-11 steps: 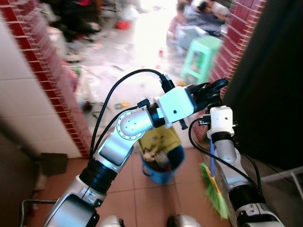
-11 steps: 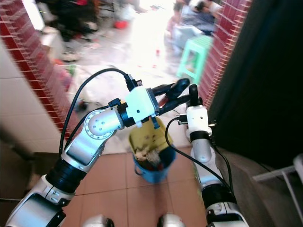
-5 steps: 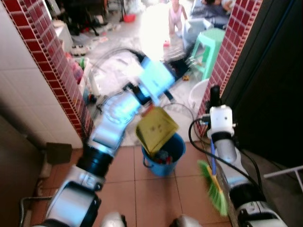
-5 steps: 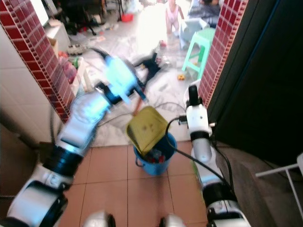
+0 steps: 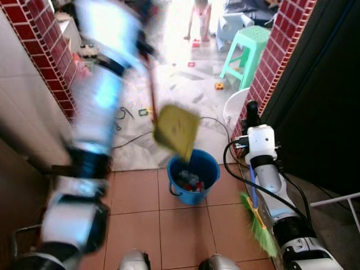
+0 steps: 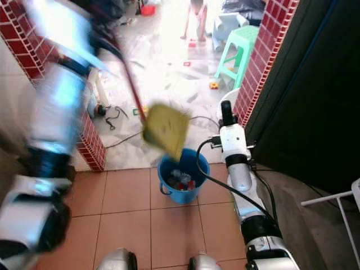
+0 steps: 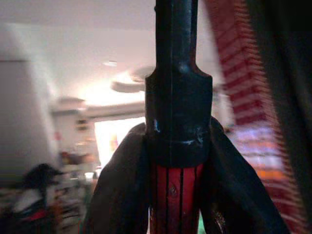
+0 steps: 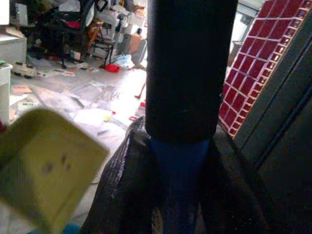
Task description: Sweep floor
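A yellow dustpan (image 5: 177, 131) hangs tilted just above a blue bucket (image 5: 194, 177) that holds rubbish. Its red handle (image 5: 151, 79) runs up to my left gripper (image 5: 147, 17), raised high and blurred by motion. In the left wrist view the fingers (image 7: 117, 195) are shut on the red-and-black handle (image 7: 176, 146). To the right of the bucket, my right gripper (image 5: 251, 109) is shut on the blue handle of a broom (image 8: 180, 161). Its green bristles (image 5: 260, 228) rest near the tiled floor beside that arm.
Red brick pillars (image 5: 45, 50) flank a doorway, with a dark door (image 5: 320, 95) on the right. Beyond it are a green stool (image 5: 247, 48), a white basin (image 5: 235, 107), cables (image 5: 124, 115), scattered toys and a small person (image 5: 201, 17). A white rack (image 5: 337, 202) stands at lower right.
My left arm has swung up and leftward, lifting the dustpan from over the bucket's mouth. The view has hardly changed. The right arm and broom have stayed put.
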Robot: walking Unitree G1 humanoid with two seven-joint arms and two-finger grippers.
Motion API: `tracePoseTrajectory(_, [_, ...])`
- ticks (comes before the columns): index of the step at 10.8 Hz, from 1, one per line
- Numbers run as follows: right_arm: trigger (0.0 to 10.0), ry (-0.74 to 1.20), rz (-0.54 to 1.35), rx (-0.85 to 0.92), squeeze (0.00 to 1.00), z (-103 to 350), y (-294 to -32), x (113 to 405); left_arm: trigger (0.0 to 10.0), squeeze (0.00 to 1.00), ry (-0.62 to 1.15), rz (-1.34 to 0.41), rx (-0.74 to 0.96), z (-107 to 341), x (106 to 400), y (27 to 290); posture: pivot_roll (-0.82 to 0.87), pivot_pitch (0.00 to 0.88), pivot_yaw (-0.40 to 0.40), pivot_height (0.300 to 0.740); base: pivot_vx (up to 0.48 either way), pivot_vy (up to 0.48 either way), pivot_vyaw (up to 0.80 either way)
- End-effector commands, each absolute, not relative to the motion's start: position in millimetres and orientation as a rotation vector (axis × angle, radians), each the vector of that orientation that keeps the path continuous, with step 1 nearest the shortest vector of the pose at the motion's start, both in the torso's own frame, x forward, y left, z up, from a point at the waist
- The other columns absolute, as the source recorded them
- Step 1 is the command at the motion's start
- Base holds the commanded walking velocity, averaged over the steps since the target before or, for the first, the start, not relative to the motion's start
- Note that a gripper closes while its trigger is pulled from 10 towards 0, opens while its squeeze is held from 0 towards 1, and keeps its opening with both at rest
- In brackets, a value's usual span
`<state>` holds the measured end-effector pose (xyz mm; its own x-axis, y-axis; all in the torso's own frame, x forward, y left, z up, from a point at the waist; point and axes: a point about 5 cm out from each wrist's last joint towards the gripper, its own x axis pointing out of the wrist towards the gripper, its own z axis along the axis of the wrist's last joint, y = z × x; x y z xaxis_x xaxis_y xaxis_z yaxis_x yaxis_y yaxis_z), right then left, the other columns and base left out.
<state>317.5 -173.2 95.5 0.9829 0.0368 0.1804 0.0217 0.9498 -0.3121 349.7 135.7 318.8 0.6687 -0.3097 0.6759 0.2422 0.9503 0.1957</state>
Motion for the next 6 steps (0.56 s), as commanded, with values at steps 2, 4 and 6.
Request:
tracePoseTrajectory(2, [10.0,-0.165,0.031,-0.32,0.0,89,-171,314,10.0,0.0,-0.867,-0.23,0.126,341,344,154,-0.03,0.0,-0.012,0.74,0.0,0.0,0.0])
tracePoseTrajectory(4, [10.0,-0.152,0.056,-0.308,0.0,85,-168,312,10.0,0.0,-0.789,-0.157,0.203,319,344,174,-0.02,0.0,-0.015,0.74,0.0,0.0,0.0])
tracePoseTrajectory(6, [10.0,-0.111,0.158,-0.254,0.0,82,-163,312,10.0,0.0,-0.645,-0.12,0.259,272,340,182,-0.02,0.0,-0.016,0.74,0.0,0.0,0.0])
